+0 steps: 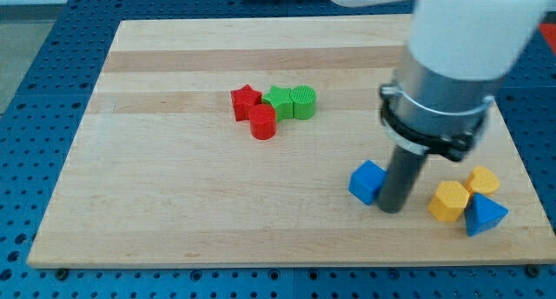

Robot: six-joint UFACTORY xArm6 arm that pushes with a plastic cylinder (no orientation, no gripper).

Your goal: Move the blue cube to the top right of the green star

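Note:
The blue cube (pixel 367 182) lies on the wooden board (pixel 174 203) toward the view's lower right. My tip (pixel 392 208) stands right against the cube's right side, touching or nearly touching it. The green star (pixel 279 101) sits near the board's middle top, up and to the left of the cube. It is pressed between a red star (pixel 246 101) on its left and a green cylinder (pixel 303 101) on its right.
A red cylinder (pixel 263 123) sits just below the red and green stars. At the lower right are a yellow hexagonal block (pixel 449 202), another yellow block (pixel 482 180) and a blue triangular block (pixel 485 215). The arm's white body (pixel 460 47) hangs over the board's right side.

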